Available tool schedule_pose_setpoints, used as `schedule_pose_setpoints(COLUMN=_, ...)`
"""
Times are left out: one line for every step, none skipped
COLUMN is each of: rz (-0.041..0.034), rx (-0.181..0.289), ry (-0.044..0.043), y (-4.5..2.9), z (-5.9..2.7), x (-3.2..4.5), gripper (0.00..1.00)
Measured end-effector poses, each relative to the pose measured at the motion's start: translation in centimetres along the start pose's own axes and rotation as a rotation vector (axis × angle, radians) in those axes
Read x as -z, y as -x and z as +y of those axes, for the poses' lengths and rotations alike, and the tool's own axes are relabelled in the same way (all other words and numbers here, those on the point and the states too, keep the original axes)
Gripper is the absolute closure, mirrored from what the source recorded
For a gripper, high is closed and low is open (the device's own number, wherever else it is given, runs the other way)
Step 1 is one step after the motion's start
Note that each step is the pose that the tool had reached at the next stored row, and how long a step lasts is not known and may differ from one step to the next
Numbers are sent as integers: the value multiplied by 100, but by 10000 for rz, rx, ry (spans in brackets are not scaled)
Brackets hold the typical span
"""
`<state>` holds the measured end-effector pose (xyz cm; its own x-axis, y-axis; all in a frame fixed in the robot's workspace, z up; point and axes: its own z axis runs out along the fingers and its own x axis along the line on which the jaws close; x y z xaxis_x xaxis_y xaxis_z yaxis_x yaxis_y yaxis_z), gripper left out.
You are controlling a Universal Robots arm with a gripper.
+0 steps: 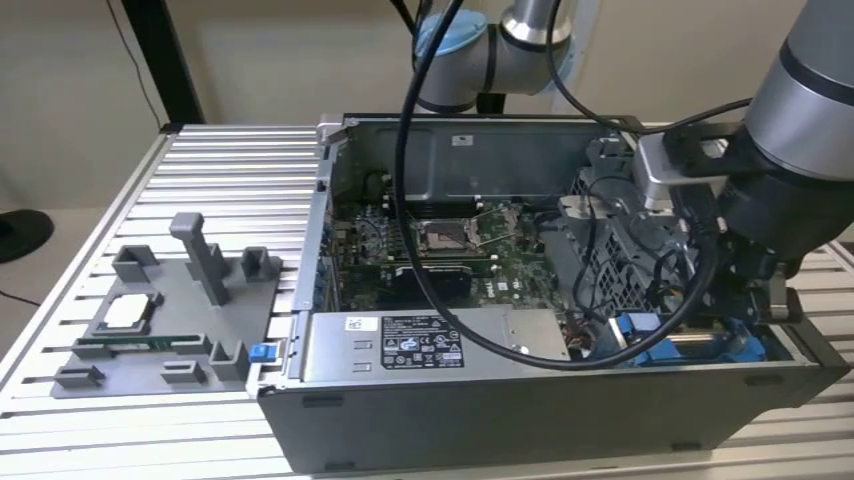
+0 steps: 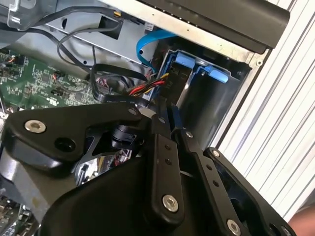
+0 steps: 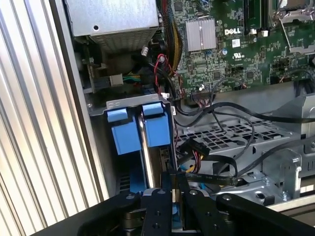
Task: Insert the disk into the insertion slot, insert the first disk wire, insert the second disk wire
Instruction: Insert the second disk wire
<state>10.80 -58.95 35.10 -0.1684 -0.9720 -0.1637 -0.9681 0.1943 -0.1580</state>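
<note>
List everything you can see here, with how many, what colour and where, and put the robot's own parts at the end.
computer case: one, dark grey, open, on the slatted table.
slatted table: one, silver, under everything.
motherboard: one, green, on the case floor.
power-supply box: one, grey with a white label, along the case's near wall in the exterior view.
insertion slot: one, blue tabs, in the case corner beside the drive cage.
drive cage: one, grey perforated metal, next to the slot.
wire bundle: one, red, yellow and black, at the slot.
grey fixture: one, on the table at the exterior view's left.
robot arm: one, grey, over the slot corner.
tool: one, black, just above the slot.
</note>
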Motion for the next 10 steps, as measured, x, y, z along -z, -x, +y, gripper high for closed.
schedule_pose_setpoints(rz=1, rx=3, ry=1, y=-1, z=1, x=-5, gripper=100)
schedule_pose_setpoints(rz=2, rx=6, ry=1, y=-1, z=1, x=-10, gripper=100)
schedule_pose_setpoints(rz=0, rx=9, ry=2, y=-2, z=2, x=-16, gripper=100)
schedule_pose_setpoints(rz=1, rx=11, ry=1, y=-3, z=2, x=-20, gripper=100)
schedule_pose_setpoints(rz=-1, rx=13, ry=0, y=-4, z=3, x=-25, gripper=100)
schedule_pose_setpoints(rz=-1, rx=15, ry=1, y=-4, z=3, x=-29, gripper=100)
schedule_pose_setpoints(rz=-2, rx=18, ry=0, y=-4, z=4, x=-33, gripper=100)
schedule_pose_setpoints(rz=-2, rx=21, ry=1, y=-4, z=4, x=-38, gripper=100)
schedule_pose_setpoints(rz=-2, rx=26, ry=2, y=-5, z=4, x=-42, gripper=100)
schedule_pose_setpoints(rz=-4, rx=30, ry=2, y=-5, z=4, x=-47, gripper=100)
